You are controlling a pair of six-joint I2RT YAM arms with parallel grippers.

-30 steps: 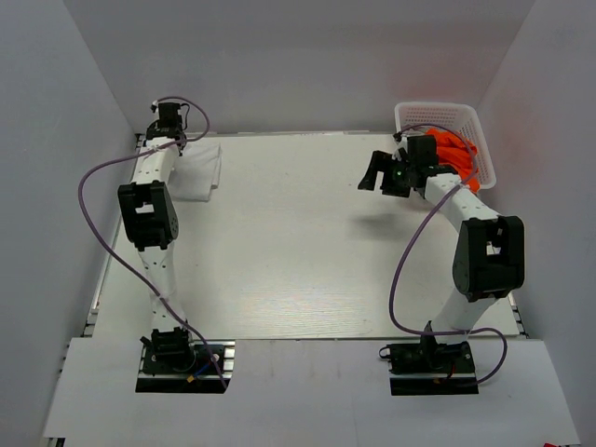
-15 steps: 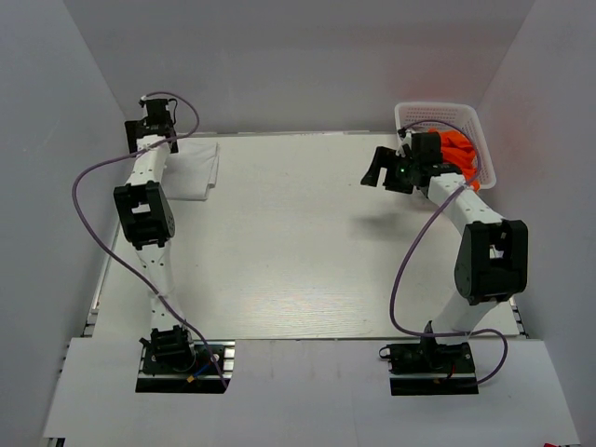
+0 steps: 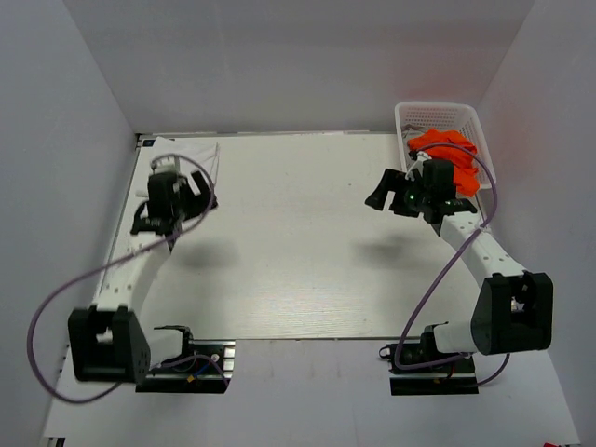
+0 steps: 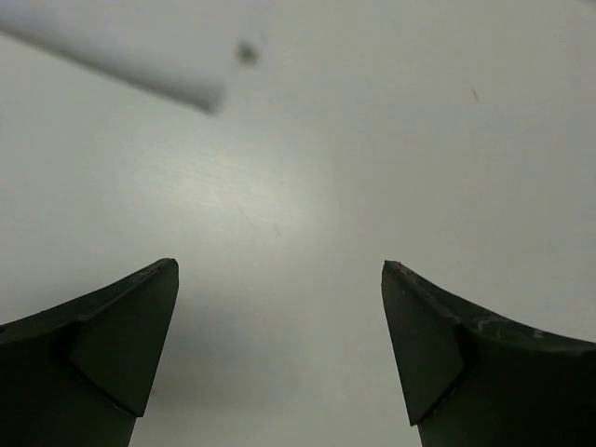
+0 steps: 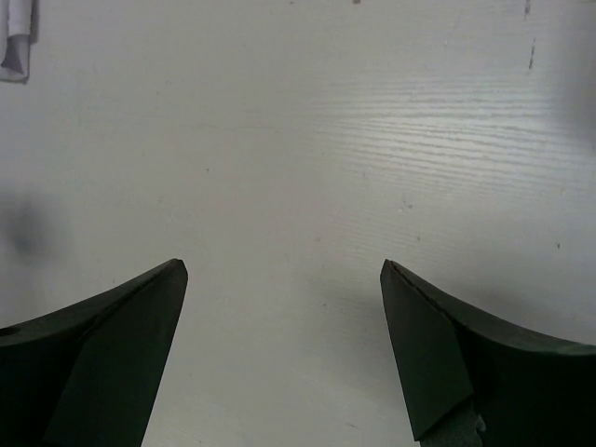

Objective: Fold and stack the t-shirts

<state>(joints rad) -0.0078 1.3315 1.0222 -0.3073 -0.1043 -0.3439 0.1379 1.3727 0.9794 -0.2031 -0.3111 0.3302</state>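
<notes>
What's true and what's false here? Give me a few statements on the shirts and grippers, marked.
1. The orange shirt lies in the basket. True.
2. The left gripper holds the white shirt. False: it is open and empty over the bare table.
3. The white shirt lies at the table's far left corner. True.
4. The right gripper is shut. False: it is open, with nothing between its fingers.

Bright, diffuse light from above leaves only soft grey shadows on the table [image 3: 298,279] beneath the left gripper [image 3: 172,212] and the right gripper [image 3: 384,191]. In the left wrist view everything ahead of the claw is blurred, with a pale sheen between its dark fingers [image 4: 112,345]. The right wrist view shows the table's grain sharply ahead of its claw.
</notes>
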